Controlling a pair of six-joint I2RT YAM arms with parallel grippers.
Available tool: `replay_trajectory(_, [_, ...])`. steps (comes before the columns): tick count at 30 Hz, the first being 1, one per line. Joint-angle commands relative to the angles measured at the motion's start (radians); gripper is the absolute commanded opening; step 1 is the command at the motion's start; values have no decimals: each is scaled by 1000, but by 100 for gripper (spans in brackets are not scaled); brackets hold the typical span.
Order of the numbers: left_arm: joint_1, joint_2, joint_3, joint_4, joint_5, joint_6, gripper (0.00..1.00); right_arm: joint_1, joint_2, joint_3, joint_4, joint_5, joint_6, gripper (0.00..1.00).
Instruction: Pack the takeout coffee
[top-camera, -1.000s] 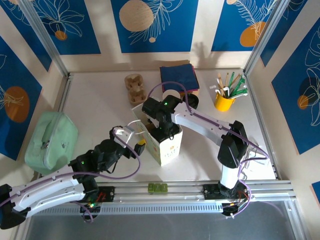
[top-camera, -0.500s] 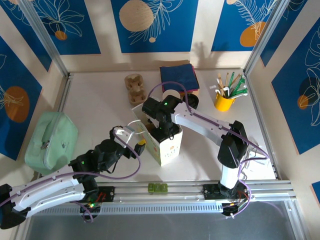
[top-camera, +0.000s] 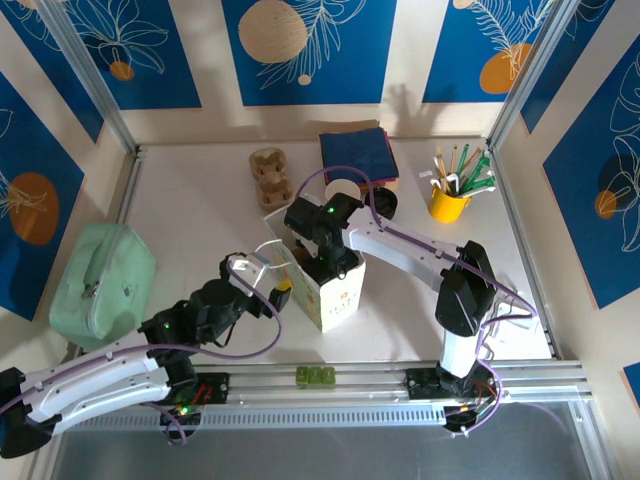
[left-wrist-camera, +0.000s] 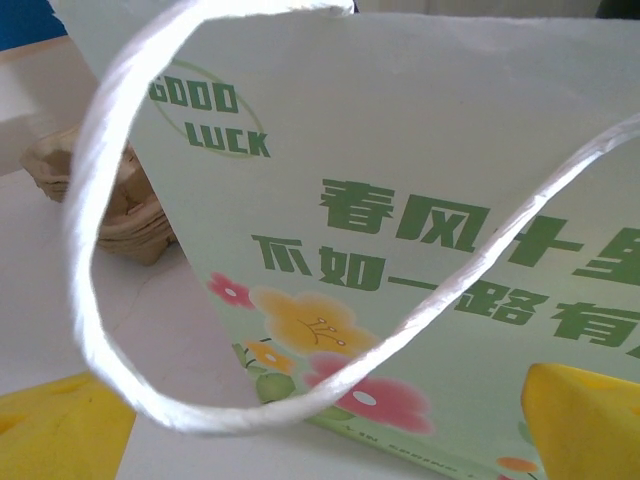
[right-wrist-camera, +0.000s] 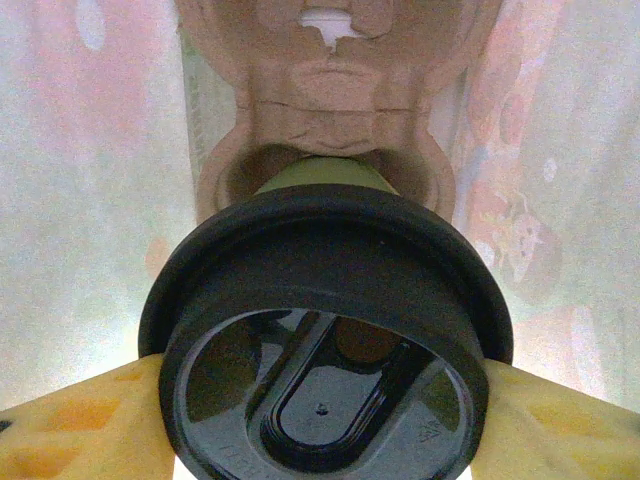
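Observation:
The takeout coffee, a cup under a round black lid (right-wrist-camera: 325, 340), hangs inside the printed paper bag (top-camera: 335, 290) at the table's middle. My right gripper (right-wrist-camera: 322, 400) is shut on it, one yellow finger (right-wrist-camera: 80, 420) on each side of the lid. Below the cup lies a brown pulp cup carrier (right-wrist-camera: 325, 90) on the bag's floor. In the top view the right gripper (top-camera: 325, 262) reaches down into the bag's mouth. My left gripper (top-camera: 268, 280) stands open at the bag's left side, the bag's white cord handle (left-wrist-camera: 90, 300) looping between its yellow fingers (left-wrist-camera: 60, 430).
A mint pouch (top-camera: 100, 285) lies at the left. At the back are stacked pulp carriers (top-camera: 268, 175), folded blue napkins (top-camera: 357, 155), a stack of white cups (top-camera: 340, 190), black lids (top-camera: 385, 203) and a yellow mug of pens (top-camera: 450, 200).

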Motion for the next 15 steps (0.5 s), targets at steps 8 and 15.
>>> replay_trajectory(8, [-3,-3,-2,21,-22,-5,99,-6,-10,-34,18,-18,3,61])
replay_trajectory(15, [-5,-11,-4,16,-24,-7,98,-4,-5,-41,24,-24,4,61])
